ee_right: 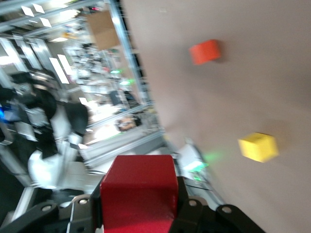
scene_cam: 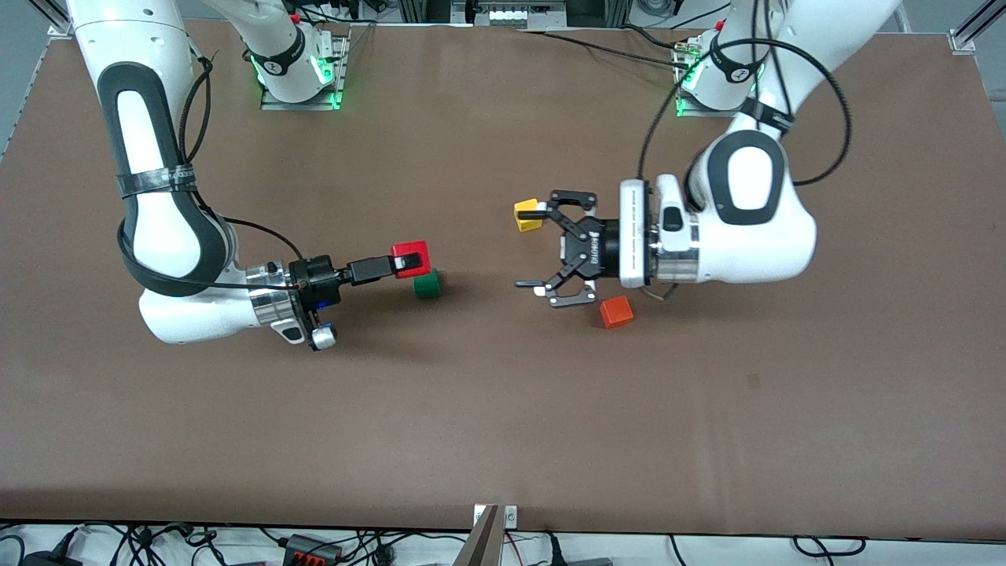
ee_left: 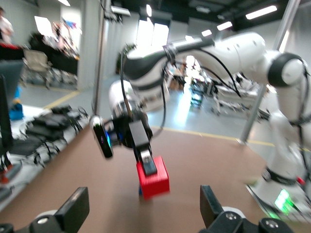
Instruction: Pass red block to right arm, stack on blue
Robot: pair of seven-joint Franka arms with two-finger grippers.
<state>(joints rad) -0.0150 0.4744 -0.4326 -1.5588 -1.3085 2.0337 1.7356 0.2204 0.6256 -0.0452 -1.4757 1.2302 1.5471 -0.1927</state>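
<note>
Holding the small bright red cube over the green cube, right hand pinches its side faces. Left hand hangs spread, empty, above the brown counter. Cube looks light, rigid, smooth; flat faces suit gripping. Blue cube partly visible.

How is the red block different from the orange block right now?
The red block is bright red and up in the air, pinched in the shut right gripper high above the green block. The orange block is orange and sits on the table, untouched, beside the open left gripper. The red block is held level; the orange block lies turned at an angle. Both are small cubes of the same size.
</note>
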